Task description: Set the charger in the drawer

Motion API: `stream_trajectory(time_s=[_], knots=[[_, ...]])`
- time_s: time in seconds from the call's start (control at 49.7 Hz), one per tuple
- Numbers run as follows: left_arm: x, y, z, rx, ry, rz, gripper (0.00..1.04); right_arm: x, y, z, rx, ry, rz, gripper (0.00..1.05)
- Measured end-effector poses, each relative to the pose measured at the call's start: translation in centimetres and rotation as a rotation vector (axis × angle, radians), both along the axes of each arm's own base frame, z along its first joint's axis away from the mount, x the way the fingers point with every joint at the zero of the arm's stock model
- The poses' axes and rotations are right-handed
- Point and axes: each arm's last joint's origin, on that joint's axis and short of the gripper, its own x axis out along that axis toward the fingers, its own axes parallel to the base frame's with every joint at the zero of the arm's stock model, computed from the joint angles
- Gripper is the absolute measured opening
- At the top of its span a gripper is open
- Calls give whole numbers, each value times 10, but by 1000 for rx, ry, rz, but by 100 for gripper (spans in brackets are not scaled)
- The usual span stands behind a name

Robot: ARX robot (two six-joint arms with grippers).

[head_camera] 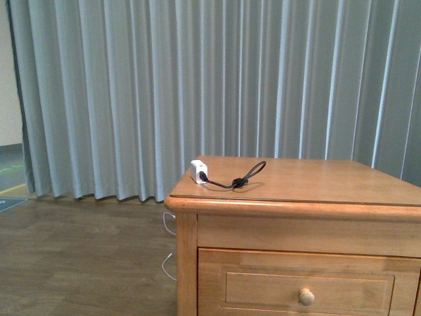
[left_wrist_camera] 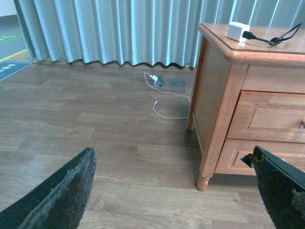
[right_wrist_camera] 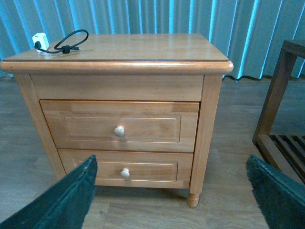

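Nightstand (head_camera: 289,227): light-brown wood, standing on a plank floor (left_wrist_camera: 95,124) before a grey pleated curtain (head_camera: 197,85); two drawers in its front.
Charger (head_camera: 198,171): white cube lying on the nightstand top, close to the left edge and toward the front left corner. Its black cable lies looped on the top beside it, reaching toward the middle.
Drawer (right_wrist_camera: 119,125): the upper of the two, pushed shut, with a round pale knob at the panel's centre.
Lower drawer (right_wrist_camera: 125,171): directly beneath, likewise shut.
Left hand (left_wrist_camera: 174,152): fingers spread wide and holding nothing, over the floor off the nightstand's left side, well apart from it.
Right hand (right_wrist_camera: 171,160): fingers spread wide and holding nothing, facing the nightstand's front, well apart from it.
White cable (left_wrist_camera: 167,102): thin, lying on the floor near the nightstand's left side.
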Motion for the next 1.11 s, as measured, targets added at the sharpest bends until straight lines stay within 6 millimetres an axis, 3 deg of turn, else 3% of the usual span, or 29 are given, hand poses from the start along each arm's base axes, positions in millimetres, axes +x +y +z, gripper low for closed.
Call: stream_trajectory(time_s=[1.106], knots=[[0, 0, 0, 0, 0, 0, 99, 0, 0, 0, 0, 0, 0, 97]])
